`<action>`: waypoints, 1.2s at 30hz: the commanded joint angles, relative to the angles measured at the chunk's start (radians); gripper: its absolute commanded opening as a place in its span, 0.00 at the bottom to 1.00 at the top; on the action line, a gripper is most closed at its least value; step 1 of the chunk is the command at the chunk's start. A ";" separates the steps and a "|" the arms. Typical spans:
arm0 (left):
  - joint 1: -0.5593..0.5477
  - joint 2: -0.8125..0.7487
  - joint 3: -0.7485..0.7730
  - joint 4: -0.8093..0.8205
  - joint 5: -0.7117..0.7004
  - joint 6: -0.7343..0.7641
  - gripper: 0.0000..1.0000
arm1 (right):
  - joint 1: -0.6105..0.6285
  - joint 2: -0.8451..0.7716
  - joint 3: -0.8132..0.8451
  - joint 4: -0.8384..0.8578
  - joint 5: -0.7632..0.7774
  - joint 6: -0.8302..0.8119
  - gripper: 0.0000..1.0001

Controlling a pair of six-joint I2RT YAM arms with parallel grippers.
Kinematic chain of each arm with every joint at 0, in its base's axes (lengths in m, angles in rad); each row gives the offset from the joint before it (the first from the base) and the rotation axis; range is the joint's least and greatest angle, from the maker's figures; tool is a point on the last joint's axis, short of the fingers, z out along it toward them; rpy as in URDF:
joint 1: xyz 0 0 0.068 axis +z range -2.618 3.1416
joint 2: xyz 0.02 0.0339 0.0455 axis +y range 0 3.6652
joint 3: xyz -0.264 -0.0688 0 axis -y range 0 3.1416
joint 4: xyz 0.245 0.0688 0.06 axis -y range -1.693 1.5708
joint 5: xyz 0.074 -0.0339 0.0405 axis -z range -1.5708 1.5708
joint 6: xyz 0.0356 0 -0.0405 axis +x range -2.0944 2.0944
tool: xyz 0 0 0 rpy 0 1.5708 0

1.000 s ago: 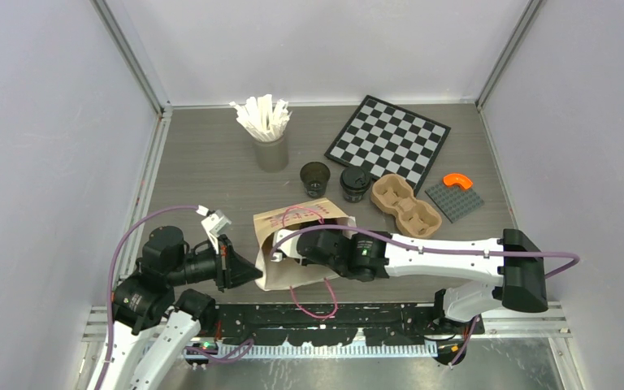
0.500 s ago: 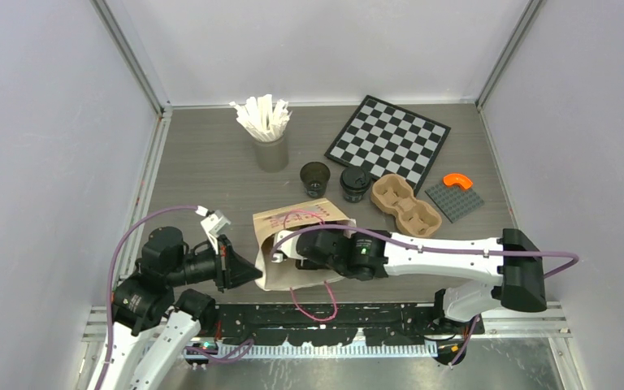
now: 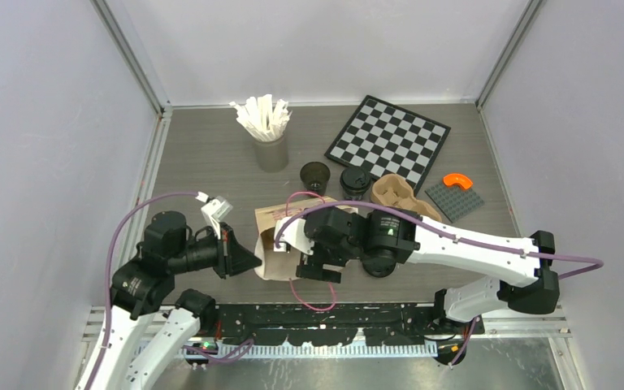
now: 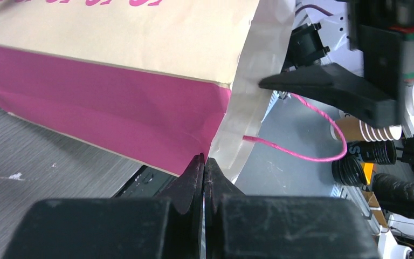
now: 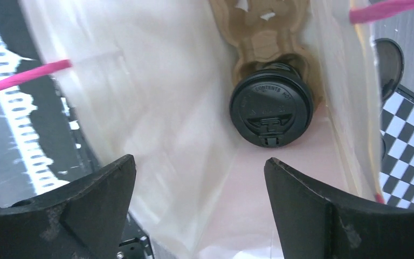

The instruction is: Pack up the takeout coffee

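"Where does the coffee stand?"

"One lidded black cup (image 5: 271,108) sits in a pulp carrier (image 5: 259,32) inside the paper bag (image 3: 266,231), which stands upright at the near edge of the surface (image 3: 211,162). A second lidded cup (image 3: 355,182) and a lidless black cup (image 3: 315,176) stand side by side farther back, beside the checkerboard (image 3: 387,140)."

"And the arms?"

"The left tool (image 4: 205,167) is clenched on the bag's edge at its near left. The right tool (image 5: 199,164) is at the bag's mouth, its jaws spread wide and holding nothing, apart from the cup inside."
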 commanded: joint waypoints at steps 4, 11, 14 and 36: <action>-0.002 0.094 0.144 -0.076 -0.076 0.007 0.00 | 0.006 0.009 0.208 -0.108 -0.174 0.075 0.94; -0.003 0.136 0.201 -0.104 -0.103 0.000 0.00 | 0.006 0.030 0.318 -0.168 -0.258 0.091 0.90; -0.002 0.148 0.215 -0.099 -0.109 -0.008 0.00 | 0.005 0.051 0.342 -0.205 -0.236 0.096 0.89; -0.002 0.277 0.335 -0.184 -0.202 0.009 0.00 | -0.210 0.030 0.577 0.126 0.336 0.268 0.96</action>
